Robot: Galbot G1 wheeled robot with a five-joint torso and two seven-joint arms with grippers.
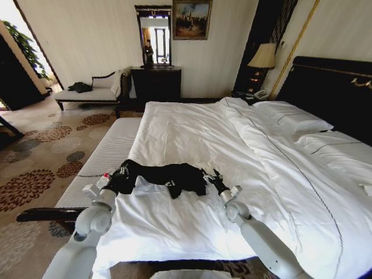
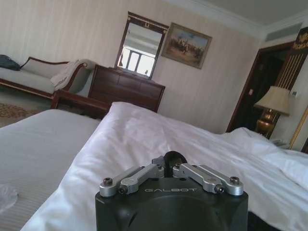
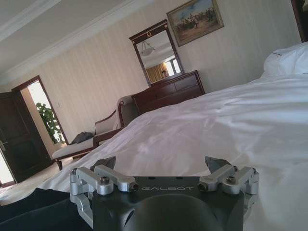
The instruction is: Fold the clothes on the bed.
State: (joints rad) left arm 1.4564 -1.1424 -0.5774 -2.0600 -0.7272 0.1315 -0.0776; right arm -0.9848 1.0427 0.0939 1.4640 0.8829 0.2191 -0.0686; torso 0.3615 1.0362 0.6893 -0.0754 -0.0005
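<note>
Open duvet point(image 1: 192, 136) is left beyond the T-shirt point(image 1: 163, 177); the right side is blocked by pillows point(image 1: 293, 119) and the headboard point(image 1: 331, 87).

bench point(image 1: 107, 154) beside patterned carpet point(image 1: 40, 157) | chaise point(image 1: 87, 93) by dresser point(image 1: 156, 84) | mirror point(image 1: 153, 36), painting point(image 1: 191, 19), lamp point(image 1: 263, 57)

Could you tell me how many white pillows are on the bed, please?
2: one white pillow lies by the dark headboard, a second sits nearer the robot beside it. More may lie hidden.
</note>
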